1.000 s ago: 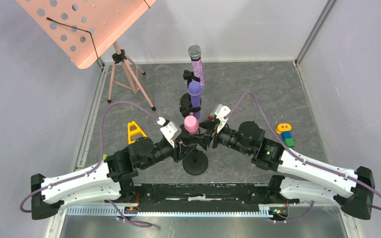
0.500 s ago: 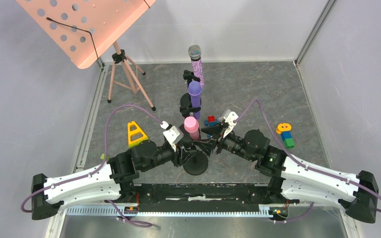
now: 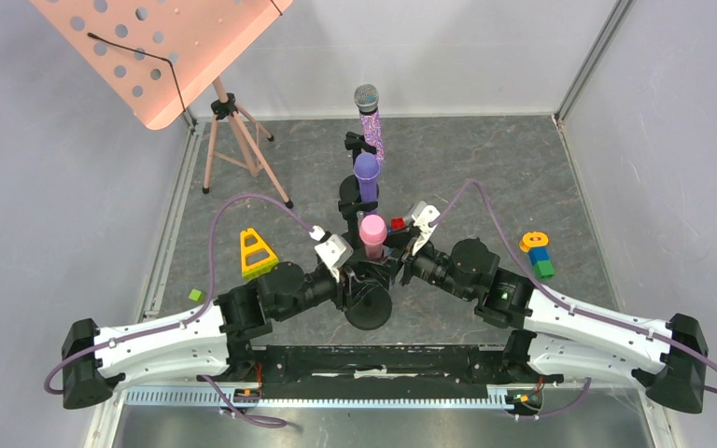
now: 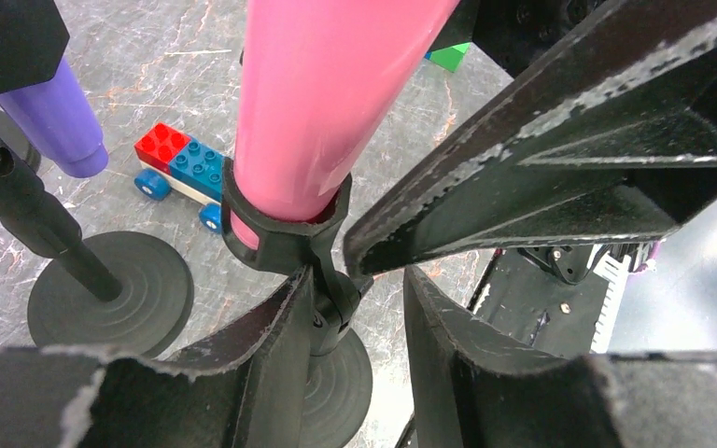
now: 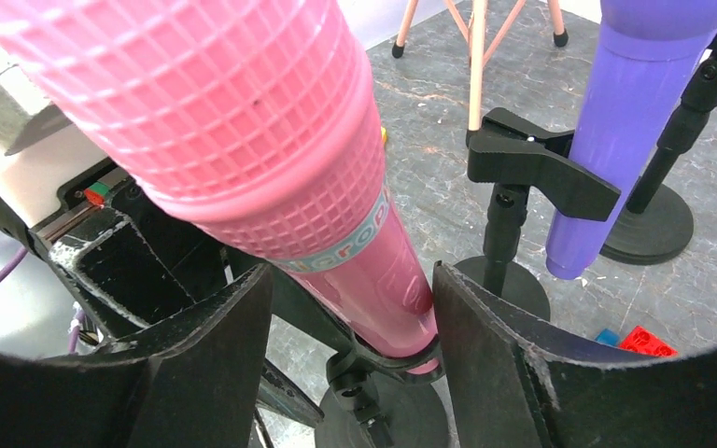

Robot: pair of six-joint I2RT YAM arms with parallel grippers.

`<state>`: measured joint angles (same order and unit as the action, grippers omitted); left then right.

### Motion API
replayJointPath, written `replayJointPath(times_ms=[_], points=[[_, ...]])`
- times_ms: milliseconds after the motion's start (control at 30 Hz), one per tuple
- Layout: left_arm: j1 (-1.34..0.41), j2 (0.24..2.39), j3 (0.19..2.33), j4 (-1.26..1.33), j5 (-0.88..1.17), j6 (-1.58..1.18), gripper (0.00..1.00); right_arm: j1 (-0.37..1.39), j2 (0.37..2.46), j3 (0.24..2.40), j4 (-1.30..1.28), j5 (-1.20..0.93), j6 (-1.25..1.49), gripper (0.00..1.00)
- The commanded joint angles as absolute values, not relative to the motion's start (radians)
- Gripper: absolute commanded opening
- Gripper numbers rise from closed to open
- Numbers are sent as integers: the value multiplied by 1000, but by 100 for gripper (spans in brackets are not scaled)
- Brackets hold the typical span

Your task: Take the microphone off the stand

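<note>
The pink microphone (image 3: pixel 372 231) sits upright in the black clip (image 4: pixel 280 238) of the nearest stand (image 3: pixel 369 308). My left gripper (image 3: pixel 359 275) is low at the stand's neck, its jaws open. In the left wrist view the neck joint (image 4: pixel 334 313) lies against one finger (image 4: pixel 261 364), with a gap to the other. My right gripper (image 3: pixel 394 257) comes in from the right, open around the microphone's lower body (image 5: pixel 387 280). One of its fingers (image 5: pixel 485 355) touches the body; the other stands clear.
Behind stand a purple microphone (image 3: pixel 366 173) and a glittery one (image 3: pixel 368 107) on their own stands. A brick car (image 4: pixel 182 173), a yellow triangle (image 3: pixel 257 250), stacked bricks (image 3: pixel 539 254) and a pink music stand (image 3: pixel 159 47) surround them.
Both grippers' jaws have widened. The left arm has slid a little lower at the stand's neck. The microphone's head has shifted slightly right and stays in the clip.
</note>
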<state>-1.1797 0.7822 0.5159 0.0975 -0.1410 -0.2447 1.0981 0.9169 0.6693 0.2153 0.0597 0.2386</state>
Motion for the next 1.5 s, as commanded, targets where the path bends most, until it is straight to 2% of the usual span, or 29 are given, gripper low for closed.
replayJointPath(times_ms=[0, 100, 200, 300, 467, 567, 800, 867, 1000, 1033, 1200, 1333, 1467], points=[[-1183, 788, 495, 101, -160, -273, 46, 1116, 938, 721, 229, 105, 203, 68], [-1184, 763, 474, 100, -178, -283, 46, 1135, 966, 746, 216, 145, 184, 68], [-1183, 744, 457, 100, -187, -290, 54, 1167, 988, 765, 209, 210, 146, 65], [-1184, 747, 459, 91, -182, -289, 56, 1186, 993, 757, 241, 258, 127, 59], [-1184, 771, 466, 101, -187, -285, 57, 1218, 998, 744, 287, 305, 97, 40], [-1184, 799, 474, 108, -197, -277, 56, 1247, 994, 735, 299, 359, 96, 33], [-1184, 822, 458, 131, -250, -285, 55, 1375, 1010, 704, 364, 574, 97, 30], [-1183, 815, 447, 158, -262, -288, 53, 1410, 1019, 695, 389, 650, 96, 30], [-1183, 813, 443, 166, -265, -281, 35, 1437, 1018, 662, 452, 733, 114, 29], [-1183, 813, 442, 166, -262, -279, 31, 1438, 1017, 657, 461, 728, 117, 31], [-1184, 813, 428, 175, -234, -268, 17, 1437, 1016, 667, 443, 719, 107, 56], [-1183, 802, 408, 189, -223, -254, 8, 1436, 1004, 674, 432, 729, 40, 65], [-1184, 781, 380, 228, -211, -236, 6, 1436, 999, 674, 421, 732, -52, 75]])
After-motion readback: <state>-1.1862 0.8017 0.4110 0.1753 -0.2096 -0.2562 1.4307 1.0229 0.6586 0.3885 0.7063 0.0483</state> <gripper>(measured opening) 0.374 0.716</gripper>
